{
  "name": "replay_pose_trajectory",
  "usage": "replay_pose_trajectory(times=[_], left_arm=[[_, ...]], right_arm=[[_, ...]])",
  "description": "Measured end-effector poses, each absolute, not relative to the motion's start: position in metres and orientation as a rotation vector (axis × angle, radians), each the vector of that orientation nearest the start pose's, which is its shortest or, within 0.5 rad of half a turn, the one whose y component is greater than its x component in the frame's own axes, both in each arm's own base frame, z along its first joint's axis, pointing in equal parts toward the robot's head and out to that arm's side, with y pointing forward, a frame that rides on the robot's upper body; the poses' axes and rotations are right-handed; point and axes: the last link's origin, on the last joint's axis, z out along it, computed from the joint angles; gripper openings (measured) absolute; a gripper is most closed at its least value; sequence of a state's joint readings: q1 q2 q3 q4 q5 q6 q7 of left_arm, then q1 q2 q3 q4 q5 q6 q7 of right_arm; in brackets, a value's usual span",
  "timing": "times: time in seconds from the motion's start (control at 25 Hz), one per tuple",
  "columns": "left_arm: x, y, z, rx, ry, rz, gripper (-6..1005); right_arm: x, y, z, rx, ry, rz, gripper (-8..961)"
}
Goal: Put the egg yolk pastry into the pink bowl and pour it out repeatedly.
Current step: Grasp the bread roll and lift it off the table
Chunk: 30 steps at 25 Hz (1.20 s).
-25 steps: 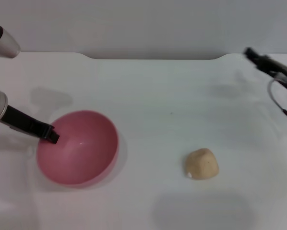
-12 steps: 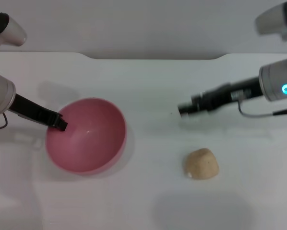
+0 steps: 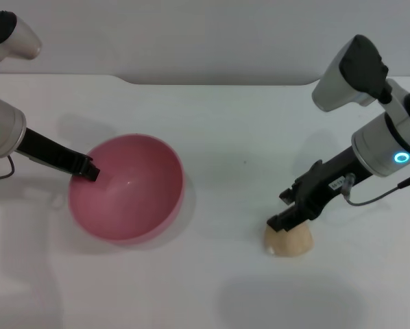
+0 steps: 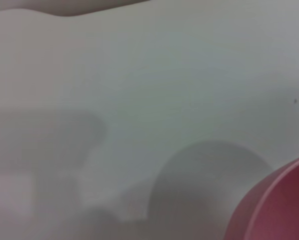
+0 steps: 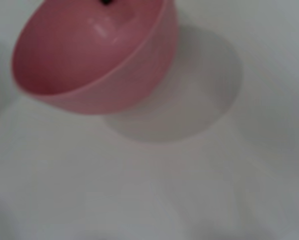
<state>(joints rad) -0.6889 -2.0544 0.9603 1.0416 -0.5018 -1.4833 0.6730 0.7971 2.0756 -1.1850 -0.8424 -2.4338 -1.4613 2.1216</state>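
Pink bowl [image 3: 127, 187] sits at nine o'clock on the white table [image 3: 225, 130] in the head view, tipped up, its rim pinched by the left gripper [image 3: 90, 171], which is clamped on it. At four o'clock the egg yolk pastry [image 3: 291, 240] lies on the table, with the right gripper [image 3: 282, 223] touching its top; its fingers are apart. Left wrist view: only the bowl's edge [image 4: 279, 210] over the table. Right wrist view: the tilted bowl [image 5: 97, 52] above its shadow.
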Motion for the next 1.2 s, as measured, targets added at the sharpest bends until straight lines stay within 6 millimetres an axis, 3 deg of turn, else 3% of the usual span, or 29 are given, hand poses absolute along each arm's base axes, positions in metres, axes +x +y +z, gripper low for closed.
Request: replay_pose_trajectory(times=[0.28,0.68,1.04,1.2], left_arm=[[-0.237,0.387,0.034,-2.405,-1.288,0.260,-1],[-0.234,0.391,0.035,-2.408,-1.269,0.257,0],[-0.234,0.391,0.036,-2.407,-1.266,0.257,0],[-0.234,0.391,0.036,-2.406,-1.266,0.256,-1]], right_arm=[[0.192,0.362,-0.039,-2.989,0.815,-0.418,634],[0.199,0.364,-0.037,-2.937,0.815,-0.541,633],[0.202,0.363,-0.050,-2.913,0.730,-0.648,633],[0.201,0.363,-0.054,-2.906,0.692,-0.666,584]])
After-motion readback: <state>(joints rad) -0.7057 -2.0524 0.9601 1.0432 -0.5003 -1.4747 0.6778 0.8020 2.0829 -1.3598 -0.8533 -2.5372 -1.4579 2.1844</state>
